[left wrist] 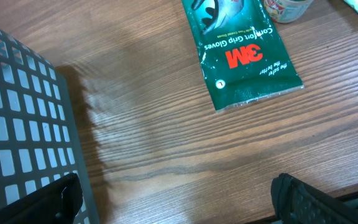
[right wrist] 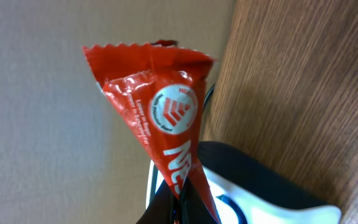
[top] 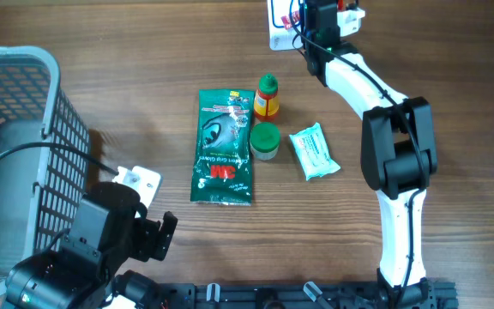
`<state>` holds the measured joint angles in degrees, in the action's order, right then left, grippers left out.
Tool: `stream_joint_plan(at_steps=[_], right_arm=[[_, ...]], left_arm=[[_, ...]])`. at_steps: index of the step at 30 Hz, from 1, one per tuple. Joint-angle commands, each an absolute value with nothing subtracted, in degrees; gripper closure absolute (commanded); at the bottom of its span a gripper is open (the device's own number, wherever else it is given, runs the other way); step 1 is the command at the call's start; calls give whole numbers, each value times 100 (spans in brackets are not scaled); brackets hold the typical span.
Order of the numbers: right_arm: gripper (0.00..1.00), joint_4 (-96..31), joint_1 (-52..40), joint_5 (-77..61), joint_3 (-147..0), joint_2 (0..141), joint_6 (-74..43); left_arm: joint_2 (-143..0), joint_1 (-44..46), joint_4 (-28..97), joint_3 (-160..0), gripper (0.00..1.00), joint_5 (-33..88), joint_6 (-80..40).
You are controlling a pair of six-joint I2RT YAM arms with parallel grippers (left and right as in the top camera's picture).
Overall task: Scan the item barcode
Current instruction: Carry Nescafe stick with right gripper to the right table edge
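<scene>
Red snack packet (right wrist: 160,118) fills the right wrist lens, pinched at its lower end by the right claw (right wrist: 179,208), which is clamped tight on it at the far edge of the worktop (right wrist: 303,81). Glossy foil, zigzag top seal, round white logo, and no barcode on this face. It looks like the presenting step: a black-and-white device (right wrist: 260,199), likely the scanner, sits just below. Next, I'd say, carry the packet away to the right and release it. Meanwhile the left claw (left wrist: 179,199) hangs wide open, empty, beside the basket (left wrist: 23,124).
</scene>
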<state>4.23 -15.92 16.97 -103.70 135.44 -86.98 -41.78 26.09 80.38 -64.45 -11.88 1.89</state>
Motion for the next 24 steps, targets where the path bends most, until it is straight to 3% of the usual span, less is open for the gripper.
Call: stream_joint_plan(at_steps=[1, 7, 14, 20, 24], right_arm=[[95, 593, -1570, 1883, -10610, 13666, -8833], [95, -989, -1052, 1739, -11454, 12687, -7872], [96, -4117, 1199, 2410, -11454, 10512, -7649], [95, -5802, 2961, 2770, -11384, 10763, -7994], [95, -5929, 3763, 2770, -11371, 11703, -8058]], left_arm=[[-4163, 2587, 8023, -6462, 0, -1138, 237], [-4163, 2587, 8023, -6462, 0, -1138, 237], [-4163, 2587, 8023, -6462, 0, -1138, 237], [-4163, 2587, 8023, -6462, 0, -1138, 237], [-4163, 2587, 8023, -6462, 0, -1138, 237]])
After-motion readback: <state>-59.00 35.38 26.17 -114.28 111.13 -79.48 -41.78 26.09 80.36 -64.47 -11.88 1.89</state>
